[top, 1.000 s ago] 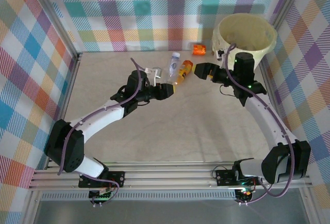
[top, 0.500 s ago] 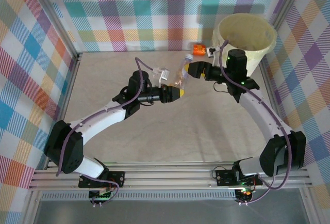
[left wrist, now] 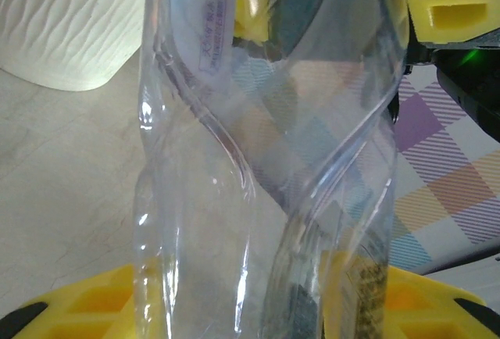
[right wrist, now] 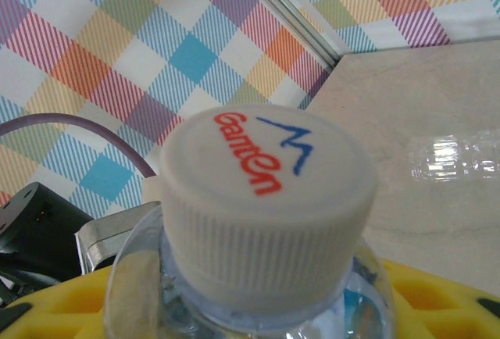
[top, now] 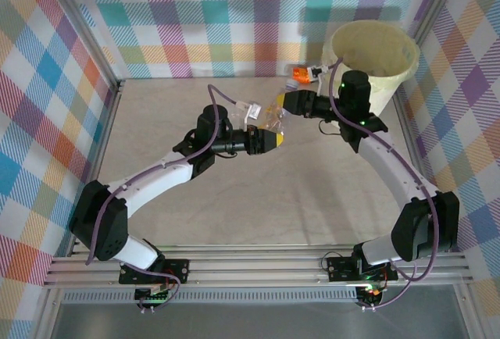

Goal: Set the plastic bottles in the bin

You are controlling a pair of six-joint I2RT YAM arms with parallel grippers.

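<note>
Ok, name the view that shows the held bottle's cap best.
Right wrist: the white ribbed cap sits close up, Ganten print legible. Left wrist gives the bottle as a clear twisted body; top external, too small to tell.

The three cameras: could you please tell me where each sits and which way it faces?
Top external: above and behind the arms, looking down on the table; both arms, left gripper and right gripper show.
Left wrist: on the left arm, facing along its fingers at the bottle, bin beyond.
Right wrist: on the right arm, facing the bottle's cap over its fingers.
Shared: both wrist views see the same bottle.
</note>
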